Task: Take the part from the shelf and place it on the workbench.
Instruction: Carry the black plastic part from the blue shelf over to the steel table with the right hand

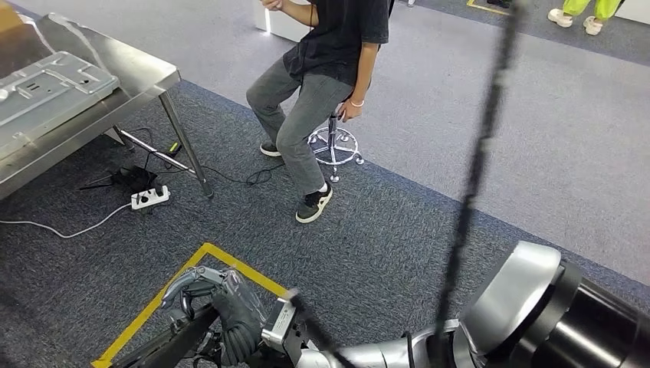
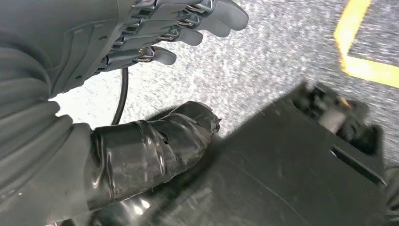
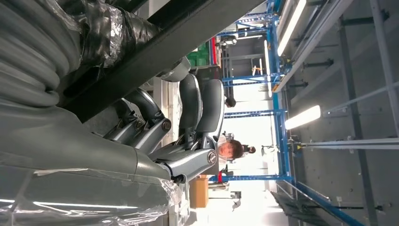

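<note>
Part point(image 2: 291, 169): a dark flat panel carried low in front of the robot, over the carpet; its near edge runs under the left hand's taped thumb point(image 2: 150, 146), and in the head view it shows as a dark bar point(image 1: 165, 345) beside the right hand.
Left hand point(image 2: 155, 33): thumb lies against the part; the fingers point(image 2: 207, 19) are stretched out above it, apart from it. Whether this amounts to a real grip cannot be told.
Right hand point(image 1: 211, 295): fingers curl around a dark bar of the part point(image 3: 160, 52); it appears clamped on it.
Workbench point(image 1: 146, 73): steel, well away from the hands, ahead and to the left; a grey tray point(image 1: 46, 92) already lies on it.
Step in hand: judged as carrying the part to the workbench. Keep the part level, both hands steady, and steer wide of the seated person point(image 1: 322, 84) and the power strip point(image 1: 149, 198) by the bench leg.
Head view alone: workbench, person, route.
Left wrist view alone: thumb contact on the part.
Right wrist view alone: finger wrap around the bar, blue racking point(image 3: 277, 84) beyond.
</note>
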{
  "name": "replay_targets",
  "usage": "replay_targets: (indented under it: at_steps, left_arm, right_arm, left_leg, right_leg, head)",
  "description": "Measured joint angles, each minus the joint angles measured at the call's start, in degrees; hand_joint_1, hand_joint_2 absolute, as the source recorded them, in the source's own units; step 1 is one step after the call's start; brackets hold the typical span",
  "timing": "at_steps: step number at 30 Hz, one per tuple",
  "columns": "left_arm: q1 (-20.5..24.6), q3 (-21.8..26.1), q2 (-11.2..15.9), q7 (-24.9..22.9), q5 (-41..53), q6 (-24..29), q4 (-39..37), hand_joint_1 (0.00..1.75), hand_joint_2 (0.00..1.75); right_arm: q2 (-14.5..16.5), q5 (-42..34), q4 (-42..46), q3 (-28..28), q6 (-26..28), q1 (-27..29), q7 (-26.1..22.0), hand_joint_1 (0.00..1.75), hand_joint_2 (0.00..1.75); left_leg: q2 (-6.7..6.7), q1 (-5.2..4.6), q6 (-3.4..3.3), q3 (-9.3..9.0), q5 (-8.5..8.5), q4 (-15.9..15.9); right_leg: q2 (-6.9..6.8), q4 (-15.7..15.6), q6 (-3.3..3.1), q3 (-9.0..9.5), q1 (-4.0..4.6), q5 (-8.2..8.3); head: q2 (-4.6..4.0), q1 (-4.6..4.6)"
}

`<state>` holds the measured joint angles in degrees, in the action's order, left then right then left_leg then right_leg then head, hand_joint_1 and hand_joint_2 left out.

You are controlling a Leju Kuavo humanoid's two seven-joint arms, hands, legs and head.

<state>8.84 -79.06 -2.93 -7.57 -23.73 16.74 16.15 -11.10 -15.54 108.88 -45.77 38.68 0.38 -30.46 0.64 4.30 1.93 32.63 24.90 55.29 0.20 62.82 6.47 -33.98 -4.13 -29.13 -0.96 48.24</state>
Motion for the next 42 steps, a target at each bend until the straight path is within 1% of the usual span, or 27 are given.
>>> replay_targets:
  at_steps: [1, 2, 3, 4, 5, 7, 10, 12, 14, 16, 17, 18, 20, 22, 23, 26, 27, 28, 30, 31, 32, 33, 35, 36, 38, 40, 42]
  left_arm:
    - [0.0, 0.0, 0.1, 0.0, -0.1, 0.0, -0.1, 0.00, 1.75]
    - [0.0, 0.0, 0.2, 0.0, -0.2, 0.1, -0.2, 0.00, 1.75]
    - [0.0, 0.0, 0.3, 0.0, -0.4, 0.1, -0.3, 0.00, 1.75]
    - [0.0, 0.0, 0.2, 0.0, -0.7, 0.2, -0.3, 0.00, 1.75]
    - [0.0, 0.0, 0.2, 0.1, -0.9, 0.2, -0.3, 0.00, 1.75]
    - [0.1, 0.0, 0.3, 0.3, -1.6, 0.2, -0.3, 0.00, 1.75]
    - [0.2, 0.0, 0.6, 0.6, -2.4, 0.3, -0.3, 0.00, 1.75]
    - [0.2, 0.0, 0.9, 0.7, -2.7, 0.6, -0.4, 0.00, 1.75]
    - [0.2, 0.0, 1.3, 0.6, -2.9, 0.8, -0.4, 0.00, 1.75]
    - [0.0, 0.0, 2.0, 0.6, -3.0, 1.0, -0.5, 0.00, 1.75]
    - [0.0, 0.0, 2.3, 0.6, -2.9, 1.0, -0.5, 0.00, 1.75]
    - [0.0, 0.0, 2.7, 0.6, -2.9, 1.0, -0.6, 0.00, 1.75]
    - [0.0, 0.0, 2.9, 0.6, -2.9, 1.0, -0.7, 0.00, 1.75]
    - [0.0, 0.0, 3.0, 0.5, -2.9, 1.1, -0.7, 0.00, 1.75]
    - [0.0, 0.0, 3.0, 0.5, -2.8, 1.1, -0.7, 0.00, 1.75]
    - [0.3, 0.0, 2.9, 0.4, -2.7, 1.0, -0.7, 0.00, 1.75]
    - [0.2, 0.0, 2.9, 0.3, -2.7, 1.0, -0.7, 0.00, 1.75]
    - [0.1, 0.0, 2.9, 0.2, -2.7, 0.9, -0.7, 0.00, 1.75]
    - [-0.1, 0.0, 2.9, 0.1, -2.6, 0.8, -0.7, 0.00, 1.75]
    - [-0.1, 0.0, 3.0, 0.1, -2.5, 0.6, -0.7, 0.00, 1.75]
    - [0.0, 0.0, 3.1, 0.0, -2.4, 0.4, -0.8, 0.00, 1.75]
    - [0.1, 0.0, 3.1, 0.0, -2.2, 0.0, -0.8, 0.00, 1.75]
    - [0.1, 0.0, 3.0, -0.2, -1.6, -0.4, -0.7, 0.00, 1.75]
    - [0.1, 0.0, 2.9, -0.3, -1.1, -0.6, -0.7, 0.00, 1.75]
    - [0.3, 0.0, 2.7, -0.8, 0.1, -0.6, -0.7, 0.00, 1.75]
    - [0.5, 0.0, 2.4, -1.2, 1.1, -0.6, -0.7, 0.00, 1.75]
    - [0.7, 0.0, 2.0, -1.4, 1.4, -0.6, -0.7, 0.00, 1.75]
  right_arm:
    - [0.0, -0.1, -0.1, 0.0, 0.0, 0.0, 0.0, 1.75, 1.75]
    - [0.0, -0.1, -0.2, 0.0, -0.1, 0.0, 0.0, 1.75, 1.75]
    - [0.0, -0.2, -0.3, 0.0, -0.3, 0.0, 0.1, 1.75, 1.75]
    - [0.1, -0.2, -0.4, 0.0, -0.5, 0.0, 0.1, 1.75, 1.75]
    - [0.2, -0.3, -0.5, 0.0, -0.7, -0.2, 0.1, 1.75, 1.75]
    - [0.6, -0.5, -0.8, 0.0, -1.3, -0.5, 0.1, 1.75, 1.75]
    - [1.7, -0.8, -1.9, -0.2, -2.4, -1.6, 0.2, 1.75, 1.75]
    - [2.4, -0.8, -2.8, -0.5, -3.1, -2.7, 0.6, 1.75, 1.75]
    - [3.1, -0.7, -3.7, -0.7, -3.7, -3.7, 1.1, 1.75, 1.75]
    - [3.8, -0.2, -4.3, -0.8, -4.1, -4.3, 1.5, 1.75, 1.75]
    - [4.1, 0.3, -4.6, -0.9, -4.2, -4.5, 1.6, 1.75, 1.75]
    - [4.4, 0.8, -4.9, -0.9, -4.3, -4.7, 1.7, 1.75, 1.75]
    - [4.9, 1.5, -5.3, -1.1, -4.4, -4.9, 2.0, 1.75, 1.75]
    - [5.2, 1.9, -5.6, -1.2, -4.5, -5.2, 2.2, 1.75, 1.75]
    - [5.3, 1.9, -5.7, -1.2, -4.6, -5.4, 2.2, 1.75, 1.75]
    - [5.4, 1.7, -6.2, -1.2, -4.8, -5.6, 2.2, 1.75, 1.75]
    - [5.4, 1.6, -6.4, -1.2, -4.8, -5.5, 2.2, 1.75, 1.75]
    - [5.4, 1.5, -6.6, -1.2, -4.8, -5.5, 2.2, 1.75, 1.75]
    - [5.5, 1.2, -7.0, -1.2, -4.9, -5.6, 2.2, 1.75, 1.75]
    - [5.6, 1.1, -7.1, -1.3, -5.0, -5.6, 2.2, 1.75, 1.75]
    - [5.7, 1.1, -7.3, -1.3, -5.0, -5.6, 2.2, 1.75, 1.75]
    - [5.9, 1.0, -7.4, -1.4, -5.1, -5.6, 2.3, 1.75, 1.75]
    - [6.3, 1.1, -7.5, -1.5, -5.2, -5.7, 2.7, 1.75, 1.75]
    - [6.4, 1.3, -7.5, -1.6, -5.2, -5.8, 3.0, 1.75, 1.75]
    - [6.7, 1.9, -7.6, -1.6, -5.1, -5.9, 3.7, 1.75, 1.75]
    - [6.8, 2.5, -7.6, -1.7, -4.8, -5.9, 4.2, 1.75, 1.75]
    - [6.8, 2.7, -7.6, -1.7, -4.7, -5.6, 4.3, 1.75, 1.75]
  left_leg:
    - [0.15, 0.32, 0.97, 0.37, 0.58, 1.1]
    - [0.29, 0.43, 1.73, 0.67, 1.00, 1.9]
    - [0.41, 0.46, 2.26, 0.89, 1.18, 2.3]
    - [0.44, 0.64, 2.58, 0.97, 1.23, 2.5]
    - [0.39, 0.82, 2.75, 0.92, 1.27, 2.4]
    - [-0.11, 0.92, 2.40, 1.98, 2.84, 4.9]
    - [-0.65, -0.73, 0.69, 7.47, 7.67, 16.0]
    - [-0.62, -2.37, -0.88, 9.61, 7.99, 19.8]
    - [-0.41, -4.36, -3.23, 7.78, 4.84, 15.4]
    - [-0.73, -6.16, -6.17, 4.48, 2.40, 8.2]
    - [-0.86, -6.80, -7.15, 3.32, 1.85, 5.7]
    - [-1.09, -7.18, -7.70, 2.74, 1.75, 4.4]
    - [-0.91, -7.32, -7.87, 1.55, 0.67, 1.9]
    - [-0.99, -6.63, -7.70, -0.54, -0.78, -1.7]
    - [-1.06, -6.11, -7.52, -1.56, -1.53, -3.4]
    - [-1.07, -4.87, -6.39, -2.34, -1.91, -4.6]
    - [-1.07, -4.29, -5.73, -2.26, -1.62, -4.2]
    - [-1.07, -3.62, -4.91, -2.09, -1.18, -3.5]
    - [-1.02, -2.30, -3.04, -1.22, 0.18, -1.0]
    - [-0.89, -1.90, -2.09, -0.45, 1.05, 0.8]
    - [-0.75, -1.74, -1.29, 0.32, 1.77, 2.3]
    - [-0.60, -1.79, -0.73, 0.94, 2.25, 3.4]
    - [-0.44, -1.76, -0.17, 1.46, 2.50, 4.0]
    - [-0.45, -1.63, -0.12, 1.61, 2.78, 4.5]
    - [-0.56, -1.49, -0.33, 3.06, 4.82, 7.6]
    - [-0.64, -1.87, -0.82, 6.26, 8.27, 14.6]
    - [-0.63, -2.51, -1.61, 8.86, 9.80, 20.1]
  right_leg:
    - [0.35, -1.8, 0.06, 0.67, -0.37, 0.80]
    - [0.69, -2.3, -0.60, 0.81, -0.40, 0.71]
    - [1.00, -1.5, -1.79, 0.53, -0.09, 0.19]
    - [1.03, -1.0, -3.27, 0.36, 0.03, 0.02]
    - [0.97, -0.7, -4.14, 0.26, 0.33, -0.13]
    - [0.76, -0.4, -5.24, 0.21, 1.02, -0.21]
    - [0.38, -0.7, -5.95, 0.22, 2.43, -0.05]
    - [0.28, -0.7, -6.19, 0.21, 3.57, 0.02]
    - [0.45, -0.9, -6.56, 0.24, 4.65, 0.12]
    - [0.60, -1.6, -7.07, 0.36, 5.09, 0.44]
    - [0.61, -2.0, -7.17, 0.42, 4.97, 0.65]
    - [0.46, -2.4, -7.18, 0.49, 4.68, 0.86]
    - [0.28, -3.4, -7.17, 0.92, 4.44, 1.20]
    - [0.19, -3.5, -6.97, 1.38, 4.78, 0.82]
    - [0.18, -2.1, -6.59, 0.92, 4.86, -0.17]
    - [0.22, 6.2, -4.61, -3.16, 3.48, -3.81]
    - [0.17, 7.3, -3.79, -3.89, 2.84, -3.67]
    - [0.08, 6.5, -2.81, -3.65, 2.14, -2.49]
    - [-0.01, 1.0, -0.61, -1.09, 0.82, 0.76]
    - [0.17, -1.2, -0.05, -0.20, 0.45, 1.55]
    - [0.39, -1.9, -0.53, 0.12, 0.34, 1.55]
    - [0.65, -1.4, -1.54, -0.24, 0.51, 0.88]
    - [0.72, -0.2, -4.09, -0.82, 0.80, 0.54]
    - [0.69, -0.2, -4.67, -0.92, 0.95, 0.57]
    - [0.64, -0.3, -5.47, -0.94, 1.30, 0.75]
    - [0.56, -0.4, -5.88, -0.96, 1.86, 0.86]
    - [0.52, -0.4, -6.19, -0.97, 2.59, 0.89]
  head:
    - [0.01, -0.07]
    - [0.01, -0.12]
    - [0.01, -0.18]
    - [0.01, -0.20]
    - [0.01, -0.17]
    - [0.01, -0.14]
    - [0.02, -0.14]
    - [0.02, -0.15]
    - [0.02, -0.18]
    - [0.02, -0.48]
    - [0.02, -0.76]
    - [0.02, -1.08]
    - [0.05, -1.46]
    - [0.07, -1.88]
    - [0.08, -2.24]
    - [0.09, -3.60]
    - [0.09, -4.03]
    - [0.10, -4.47]
    - [0.14, -5.28]
    - [0.16, -5.90]
    - [0.19, -6.46]
    - [0.21, -6.91]
    - [0.25, -7.31]
    - [0.25, -7.36]
    - [0.26, -7.41]
    - [0.26, -7.46]
    - [0.27, -7.64]
